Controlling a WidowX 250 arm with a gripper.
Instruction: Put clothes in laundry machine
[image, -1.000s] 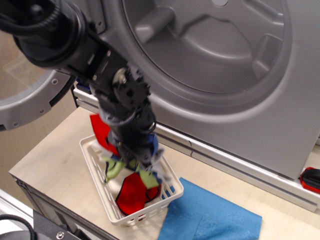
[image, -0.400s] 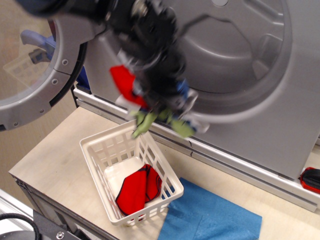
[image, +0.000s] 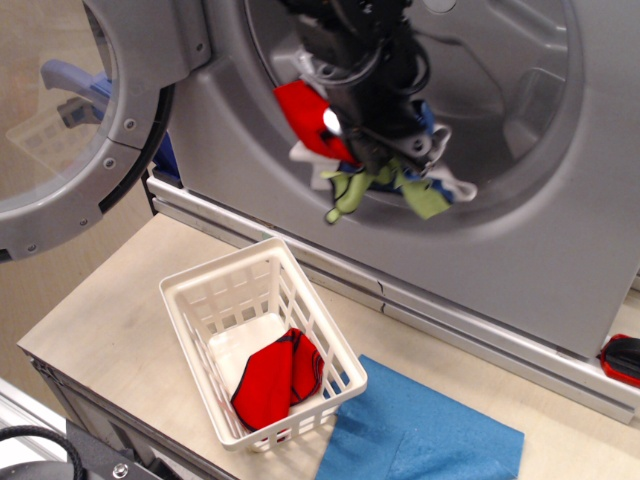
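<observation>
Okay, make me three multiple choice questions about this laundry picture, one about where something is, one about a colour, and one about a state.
1. Where is the bundle of clothes held by the gripper?
A. In the basket
B. At the drum mouth of the laundry machine
C. On the blue cloth

2. What colour is the garment left in the white basket?
A. Red with dark trim
B. Yellow
C. Plain white

3. What state is the washer door in?
A. Shut
B. Swung open to the left
C. Removed

Answers:
1 B, the bundle hangs in front of the round opening of the laundry machine.
2 A, the red garment lies in the basket.
3 B, the door stands aside, drum exposed.
</observation>
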